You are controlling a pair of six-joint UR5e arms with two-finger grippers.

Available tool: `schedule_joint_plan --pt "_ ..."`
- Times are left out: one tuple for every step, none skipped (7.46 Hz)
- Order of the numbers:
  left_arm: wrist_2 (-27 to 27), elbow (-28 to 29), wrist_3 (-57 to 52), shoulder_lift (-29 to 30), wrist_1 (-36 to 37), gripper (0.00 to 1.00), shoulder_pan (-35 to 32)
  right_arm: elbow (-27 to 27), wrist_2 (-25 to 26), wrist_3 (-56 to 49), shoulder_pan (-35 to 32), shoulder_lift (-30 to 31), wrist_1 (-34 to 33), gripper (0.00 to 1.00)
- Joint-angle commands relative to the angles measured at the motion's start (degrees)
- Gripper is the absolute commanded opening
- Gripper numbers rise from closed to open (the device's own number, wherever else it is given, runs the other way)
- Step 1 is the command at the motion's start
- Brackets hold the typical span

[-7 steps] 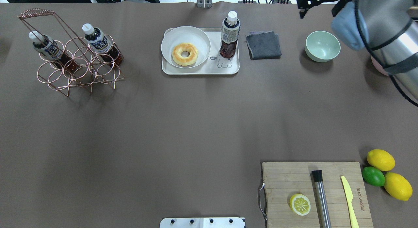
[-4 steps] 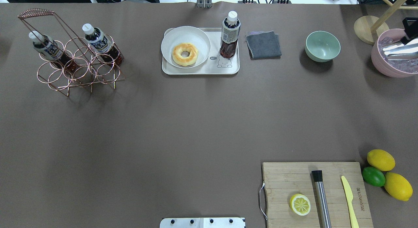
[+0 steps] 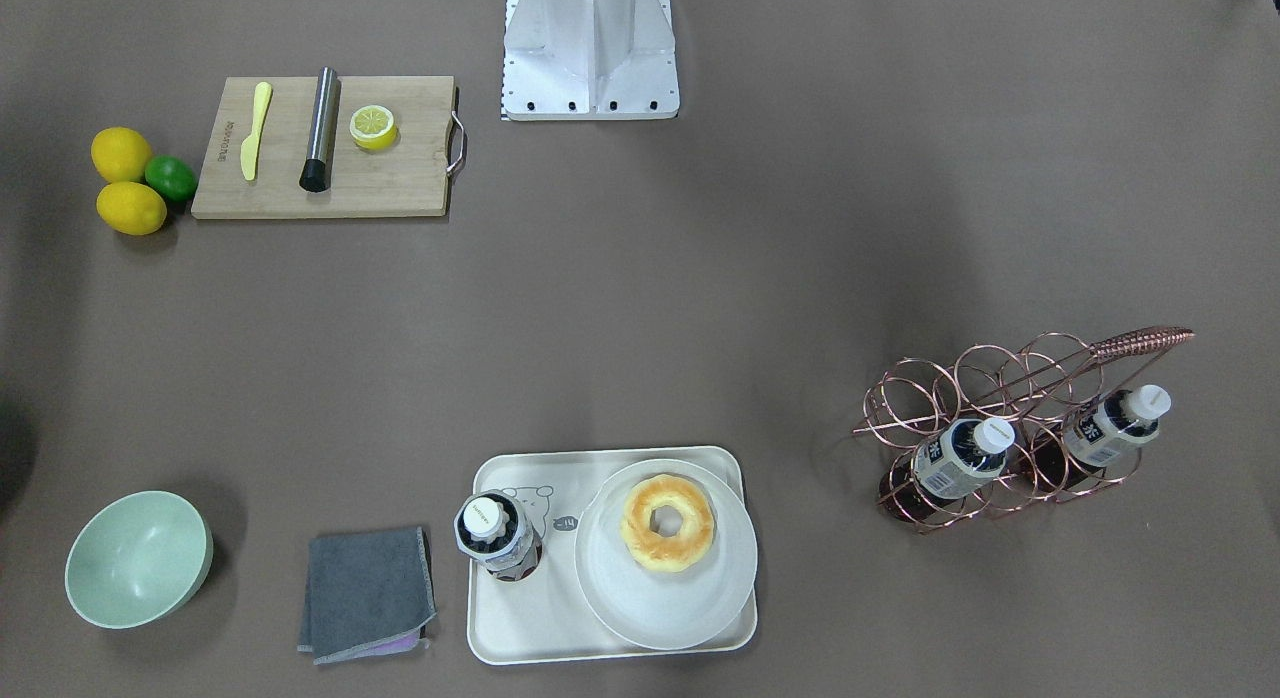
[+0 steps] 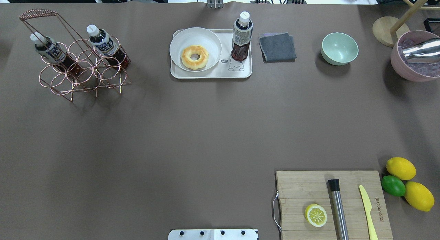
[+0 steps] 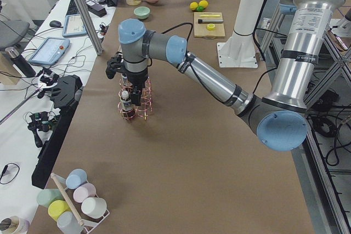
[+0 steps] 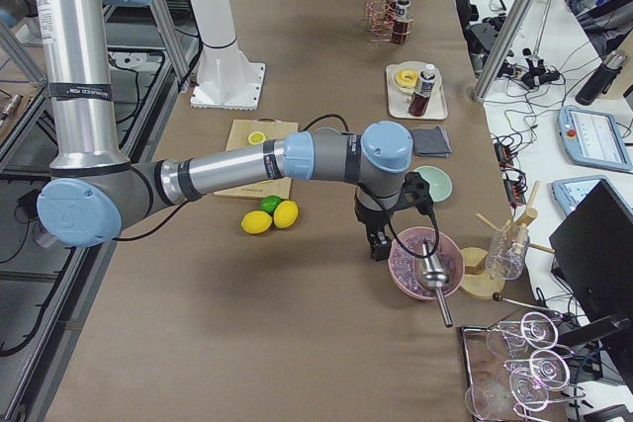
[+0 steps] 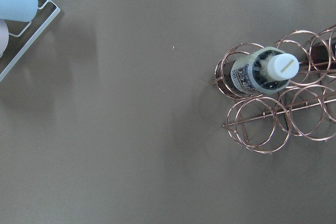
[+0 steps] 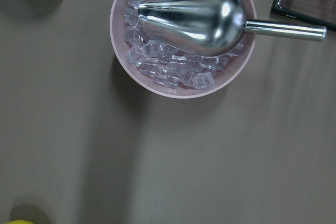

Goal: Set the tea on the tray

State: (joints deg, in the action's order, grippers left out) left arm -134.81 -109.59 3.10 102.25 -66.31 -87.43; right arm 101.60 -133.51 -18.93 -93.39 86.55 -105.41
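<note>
One tea bottle [image 4: 242, 35] stands upright on the cream tray [image 4: 209, 75], above the bear drawing; it also shows in the front view [image 3: 495, 533] on the tray [image 3: 520, 628]. Two more tea bottles [image 4: 51, 51] [image 4: 103, 44] sit in the copper wire rack [image 4: 82, 82]. My left gripper [image 5: 133, 87] hangs over the rack's end bottle [image 7: 268, 69]; I cannot tell if it is open or shut. My right gripper [image 6: 379, 244] hangs beside the pink ice bowl [image 6: 425, 266]; I cannot tell its state either. No fingers show in the wrist views.
A white plate [image 4: 209, 39] with a doughnut [image 4: 195, 56] fills the tray's left part. A grey cloth [image 4: 277, 46], a green bowl [image 4: 339, 48] and the ice bowl with a metal scoop [image 8: 194, 22] lie to its right. A cutting board [image 4: 299, 188] and lemons [image 4: 400, 167] sit near the robot's base.
My right arm has swung out of the overhead view at the upper right, uncovering the pink ice bowl and scoop. The bottles, tray and rack have not moved.
</note>
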Motion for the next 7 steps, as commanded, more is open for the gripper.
schedule_joint_plan --pt "-1.9 3.5 -8.0 -1.2 -0.3 0.97 -3.4 -0.1 -1.9 -2.5 -2.8 1.6 0.0 1.0" --pt "-1.9 4.1 -10.8 -4.5 -4.3 0.97 -3.5 0.1 -2.3 -2.2 -2.8 1.2 0.1 1.0" --pt "-1.9 5.7 -10.3 -5.1 -8.3 0.97 -4.2 0.0 -2.3 -2.1 -2.8 1.1 0.0 1.0" --pt "-2.0 6.8 -10.8 -6.9 -9.1 0.97 -4.9 0.1 -2.3 -2.1 -2.8 1.1 0.0 1.0" --pt "-2.0 8.3 -10.9 -7.1 -10.4 0.97 -5.1 0.1 -2.3 -2.1 -2.7 0.9 0.1 1.0" --pt "-2.1 9.2 -10.9 -7.8 -10.8 0.97 -6.2 0.1 -2.3 -2.1 -2.7 0.9 0.1 1.0" --pt "-2.1 9.0 -10.9 -8.5 -10.8 0.97 -7.0 0.4 -2.4 -2.1 -2.7 0.9 0.0 1.0"
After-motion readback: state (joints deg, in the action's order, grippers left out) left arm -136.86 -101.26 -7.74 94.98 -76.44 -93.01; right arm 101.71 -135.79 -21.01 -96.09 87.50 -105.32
